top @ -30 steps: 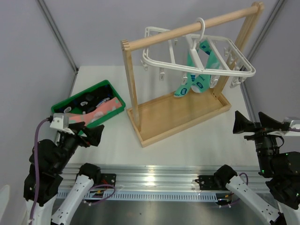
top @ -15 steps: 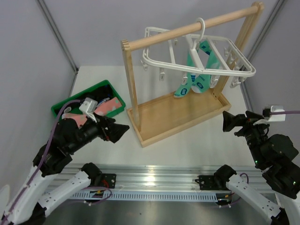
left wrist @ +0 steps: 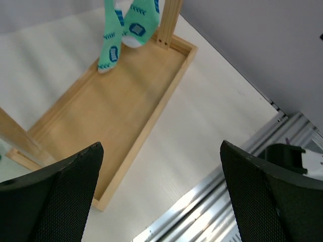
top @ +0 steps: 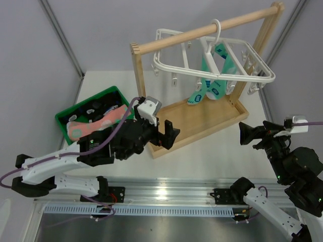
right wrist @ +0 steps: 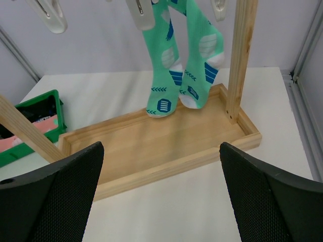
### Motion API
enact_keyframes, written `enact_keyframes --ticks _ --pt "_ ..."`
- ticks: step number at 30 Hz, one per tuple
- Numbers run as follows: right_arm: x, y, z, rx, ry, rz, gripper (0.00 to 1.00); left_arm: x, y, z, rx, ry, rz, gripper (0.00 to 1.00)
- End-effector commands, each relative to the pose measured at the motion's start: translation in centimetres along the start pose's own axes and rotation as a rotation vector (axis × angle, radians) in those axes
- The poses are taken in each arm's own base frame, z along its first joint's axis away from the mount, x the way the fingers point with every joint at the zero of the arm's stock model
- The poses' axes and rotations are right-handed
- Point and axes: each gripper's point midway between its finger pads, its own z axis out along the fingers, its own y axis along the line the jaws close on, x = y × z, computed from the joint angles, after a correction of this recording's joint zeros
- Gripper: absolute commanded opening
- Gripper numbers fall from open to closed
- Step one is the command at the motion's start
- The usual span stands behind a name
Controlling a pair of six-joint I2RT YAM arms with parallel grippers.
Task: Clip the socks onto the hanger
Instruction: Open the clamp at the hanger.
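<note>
A salmon-pink sock [top: 96, 123] and black socks [top: 101, 107] lie in the green bin [top: 64, 115] at the left; the pink sock [right wrist: 25, 135] also shows at the left edge of the right wrist view. The white hanger [top: 252, 75] hangs by its hook from the wooden rod, and its clips [right wrist: 141, 12] dangle free. My left gripper [top: 169, 135] [left wrist: 160, 146] is open and empty over the front left corner of the rack's base. Off the base's right end, my right gripper [top: 252, 133] [right wrist: 161, 146] stands open and empty, facing the rack.
Two teal-green socks [top: 212, 75] [right wrist: 186, 55] [left wrist: 126, 30] hang clipped under the hanger. The wooden rack [top: 202, 30] stands on a shallow tray base [top: 192, 123] [right wrist: 166, 146] mid-table. A metal rail [top: 166, 191] runs along the near edge.
My left arm has swung right from beside the green bin to the rack base's front left corner. The right gripper has shifted slightly left. Both stayed open.
</note>
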Motion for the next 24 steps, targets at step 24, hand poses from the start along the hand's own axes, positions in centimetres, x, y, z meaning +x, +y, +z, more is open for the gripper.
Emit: enact_keyframes --ticks 24 --pt "-7.0 4.1 2.8 -0.098 -0.083 0.009 0.99 -8.4 -5.2 5.8 0.035 -0.293 -0.014 1.00"
